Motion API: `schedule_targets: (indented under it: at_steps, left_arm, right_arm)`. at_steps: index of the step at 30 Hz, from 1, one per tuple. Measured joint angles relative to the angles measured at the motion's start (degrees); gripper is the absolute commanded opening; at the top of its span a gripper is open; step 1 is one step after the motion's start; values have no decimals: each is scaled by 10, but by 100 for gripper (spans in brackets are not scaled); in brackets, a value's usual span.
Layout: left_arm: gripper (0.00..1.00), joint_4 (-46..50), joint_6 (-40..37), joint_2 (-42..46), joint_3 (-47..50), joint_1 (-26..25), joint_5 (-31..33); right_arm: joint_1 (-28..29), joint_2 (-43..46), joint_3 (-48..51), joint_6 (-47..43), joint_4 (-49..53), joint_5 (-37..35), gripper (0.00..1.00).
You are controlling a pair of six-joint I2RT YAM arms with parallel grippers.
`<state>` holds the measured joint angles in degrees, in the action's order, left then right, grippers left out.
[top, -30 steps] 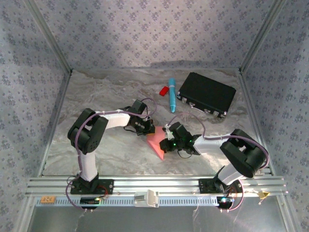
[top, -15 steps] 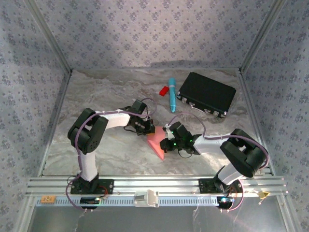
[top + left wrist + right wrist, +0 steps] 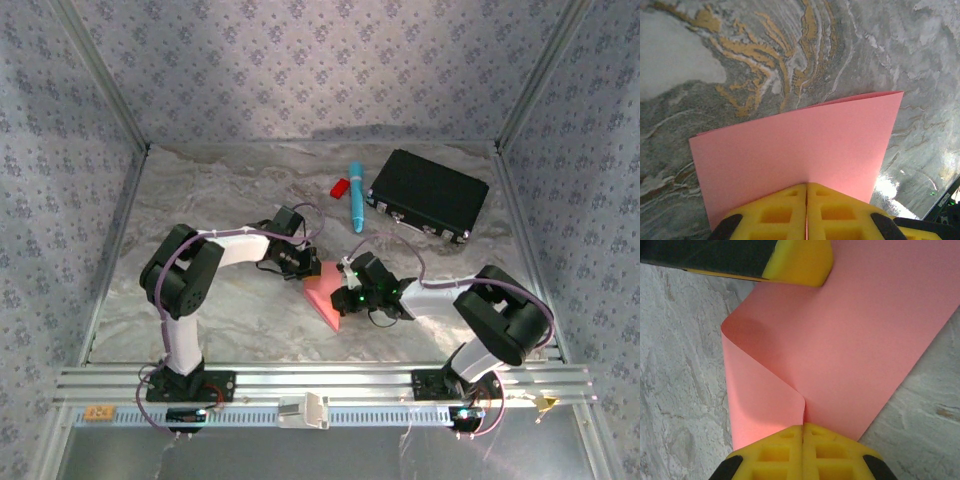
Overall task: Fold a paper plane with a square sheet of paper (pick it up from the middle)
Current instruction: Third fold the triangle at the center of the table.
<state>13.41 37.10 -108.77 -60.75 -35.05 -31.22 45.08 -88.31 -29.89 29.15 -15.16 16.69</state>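
Note:
The square sheet of paper (image 3: 325, 298) is pink-red and lies at the table's middle, bent over into a loose fold. In the left wrist view the sheet (image 3: 800, 142) stretches away from my left gripper (image 3: 806, 186), whose yellow jaws are shut on its near edge. My right gripper (image 3: 803, 427) is shut on the paper (image 3: 860, 335) where a curled flap meets the flat layer. A yellow finger of the left gripper (image 3: 800, 260) touches the sheet's far side. From above, the left gripper (image 3: 310, 268) and the right gripper (image 3: 343, 290) meet over the paper.
A black case (image 3: 428, 193) lies at the back right. A blue pen (image 3: 356, 195) and a small red plastic piece (image 3: 340, 187) lie just left of it. Patterned walls enclose the marble table (image 3: 200, 200); a metal rail (image 3: 320, 385) runs along the near edge.

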Motion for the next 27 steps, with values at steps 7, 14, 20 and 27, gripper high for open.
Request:
schedule_targets:
  at_steps: [7, 14, 20, 27]
  left_arm:
    - [28, 24, -2, 37, 0, -1, 33]
    - [16, -2, 15, 130, 23, -3, 46]
    - [5, -83, 71, 164, 113, -20, 4]
    - [3, -172, 141, 164, 193, -49, -25]
  right_arm:
    - [0, -2, 0, 0, -4, 0, 3]
    - [-10, -4, -1, -7, -5, 9, 3]
    - [-19, -4, -1, -13, -4, 13, 3]
    - [-22, -4, -1, -15, -4, 14, 3]
